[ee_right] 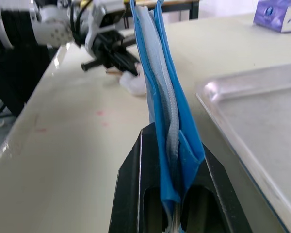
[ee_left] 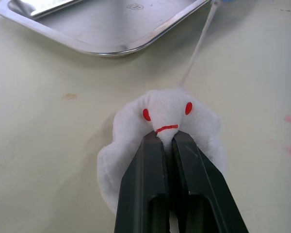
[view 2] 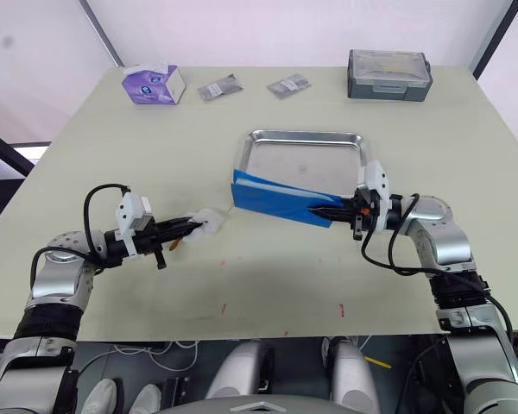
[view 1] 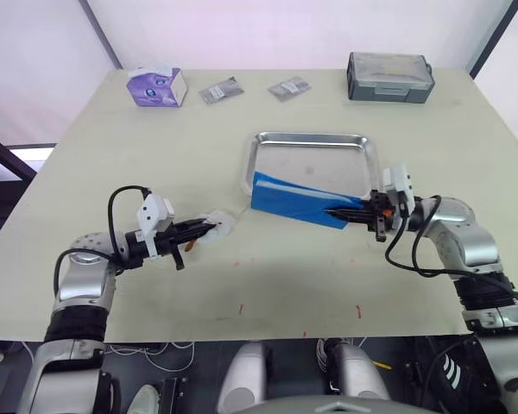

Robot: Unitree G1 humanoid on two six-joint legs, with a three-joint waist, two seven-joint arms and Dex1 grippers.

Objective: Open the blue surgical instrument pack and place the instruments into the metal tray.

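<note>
I am pinching the blue surgical instrument pack (view 1: 295,199) by its right end in my right gripper (view 1: 356,213), holding it on edge over the near rim of the metal tray (view 1: 311,159), its left end just past the tray's near-left corner. My left gripper (view 1: 200,230) is clamping a small white fluffy pad (ee_left: 167,133) on the table, near and left of the tray.

The pack looks like soft, light fabric that will flop and fold, so I judge the best hold is on one outer layer near the open edge, leaving the other layer free to be peeled away. If the instruments are inside, they would add loose, slippery weight that could slide out.

My right wrist view is showing the pack's blue layers and grey-white lining side on, which the head views flatten into one blue sheet. My left wrist view is showing red marks on the pad and a thin white string (ee_left: 200,42) running from it toward the tray.
</note>
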